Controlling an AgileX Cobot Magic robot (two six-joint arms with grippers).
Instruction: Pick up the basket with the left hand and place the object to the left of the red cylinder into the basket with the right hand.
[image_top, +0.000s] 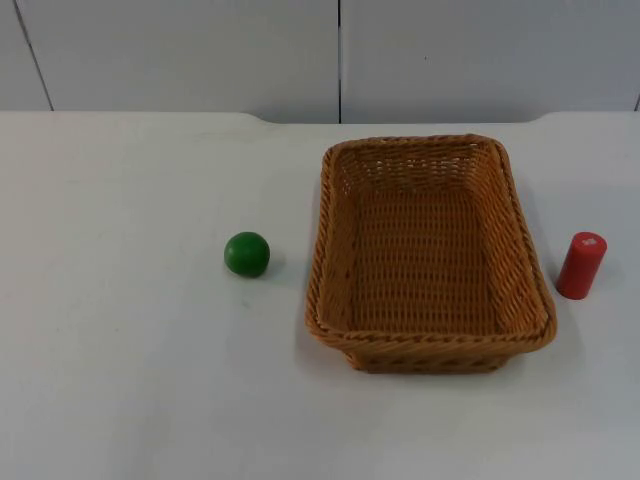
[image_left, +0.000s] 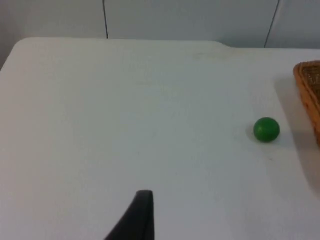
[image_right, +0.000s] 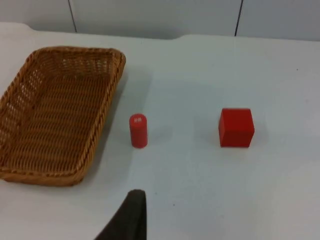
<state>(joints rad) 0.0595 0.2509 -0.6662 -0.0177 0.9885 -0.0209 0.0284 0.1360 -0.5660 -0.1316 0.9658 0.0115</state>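
My wicker basket (image_top: 430, 255) sits on the white surface (image_top: 120, 350), upright and with nothing inside it. A green ball (image_top: 247, 254) lies to its left, near the basket's wall but not touching it. A red cylinder (image_top: 581, 265) stands upright just to the right of the basket, close to its rim with a narrow gap between them. From my right wrist I also see a red cube (image_right: 236, 127) resting on the surface on the far side of the cylinder from the basket, well apart from it.

My left gripper (image_left: 136, 220) hangs above bare surface, well away from the ball and the basket's edge. My right gripper (image_right: 129, 217) hangs above the surface near the cylinder and the basket's corner (holding nothing that I can see). One dark fingertip of each shows, so I cannot tell whether either gripper is apart or together.
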